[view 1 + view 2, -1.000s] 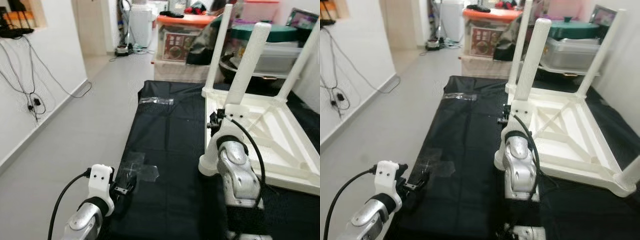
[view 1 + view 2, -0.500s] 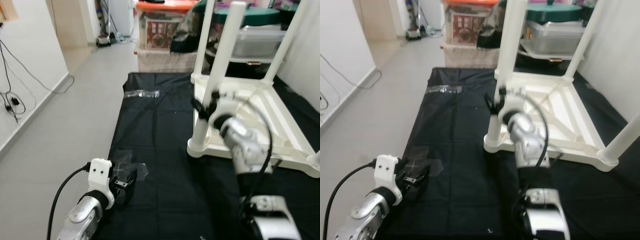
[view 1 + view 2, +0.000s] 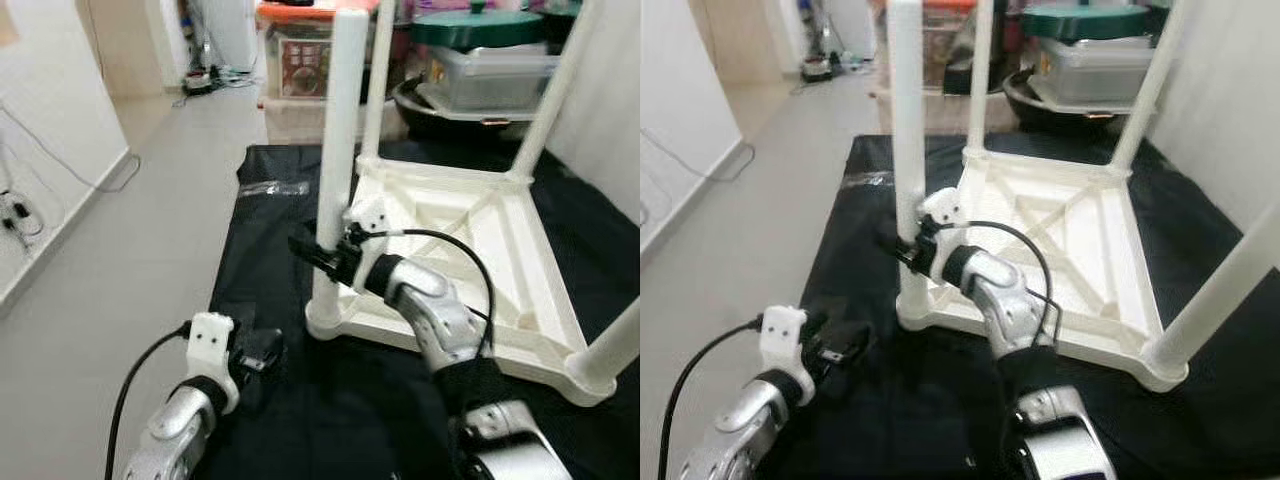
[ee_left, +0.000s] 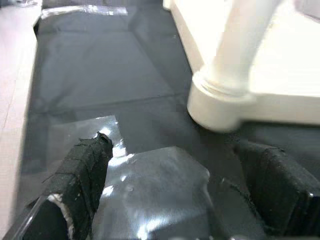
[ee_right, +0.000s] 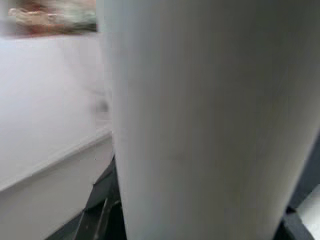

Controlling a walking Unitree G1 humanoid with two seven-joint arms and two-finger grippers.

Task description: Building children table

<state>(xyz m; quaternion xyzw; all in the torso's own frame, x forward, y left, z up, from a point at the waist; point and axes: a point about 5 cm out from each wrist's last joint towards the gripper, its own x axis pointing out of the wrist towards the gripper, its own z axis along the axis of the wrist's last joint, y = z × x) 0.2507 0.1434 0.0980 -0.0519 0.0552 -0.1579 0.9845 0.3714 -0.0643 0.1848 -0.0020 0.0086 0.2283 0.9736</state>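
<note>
A white children's table (image 3: 470, 230) lies upside down on a black cloth (image 3: 270, 230), its legs pointing up. My right gripper (image 3: 318, 250) is at the lower part of the nearest left leg (image 3: 340, 120), with a black finger on each side, shut on it. That leg (image 5: 210, 120) stands very close in the right wrist view. My left gripper (image 3: 262, 352) hovers low over the cloth just left of the leg's base (image 4: 220, 100). Its fingers (image 4: 82, 170) are spread open above a sheet of clear plastic (image 4: 150, 185).
A small clear bag (image 3: 272, 188) lies at the cloth's far left corner. Storage boxes (image 3: 300, 75) and a lidded pot (image 3: 480, 25) stand behind the table. Grey floor (image 3: 120, 230) runs along the left to a white wall with cables. Another wall stands at the right.
The camera has shifted. My right gripper was already at the near leg and has swung left together with it. The left gripper stays low by the plastic.
</note>
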